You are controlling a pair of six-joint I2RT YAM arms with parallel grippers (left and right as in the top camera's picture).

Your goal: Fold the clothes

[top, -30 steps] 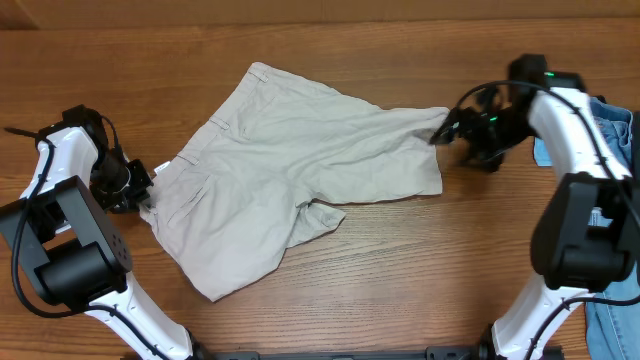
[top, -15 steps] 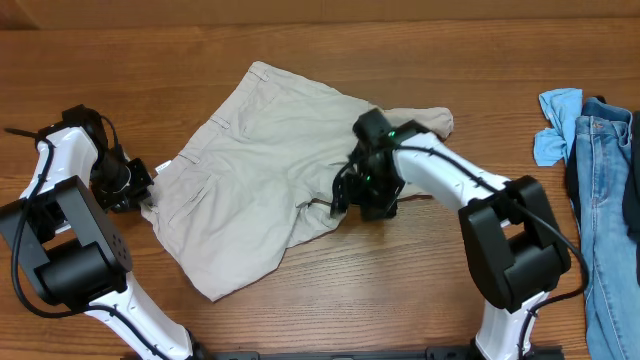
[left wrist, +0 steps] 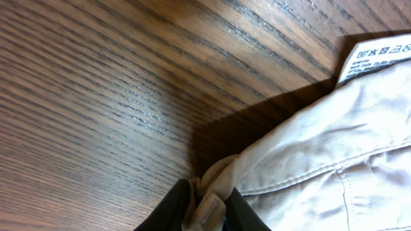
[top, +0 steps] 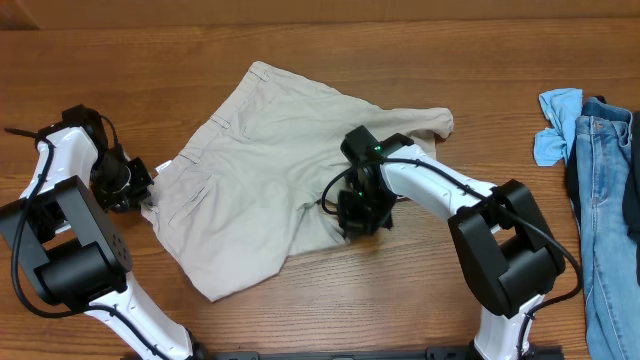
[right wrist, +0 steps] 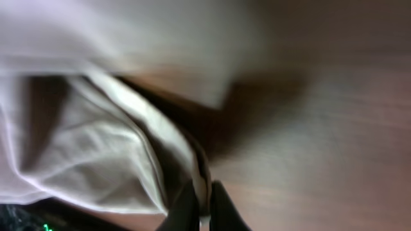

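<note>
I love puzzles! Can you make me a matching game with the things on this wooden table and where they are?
Things:
1. light beige cotton shorts
2. blue denim jeans
3. small light-blue cloth
4. left gripper

Places:
A. far right edge
B. pinching the shorts' edge
C. spread across the middle
D. just left of the jeans

Pairs: 1-C, 2-A, 3-D, 4-B

Left hand (left wrist: 207,208) clamped on bunched edge of shorts (left wrist: 321,154). Care label (left wrist: 379,59) exposed. Wooden surface (left wrist: 96,96) beneath.

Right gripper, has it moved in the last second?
Yes. The right gripper, shut on the shorts, has swung left and nearer the robot, away from the blue jeans, to the shorts' crotch.
</note>
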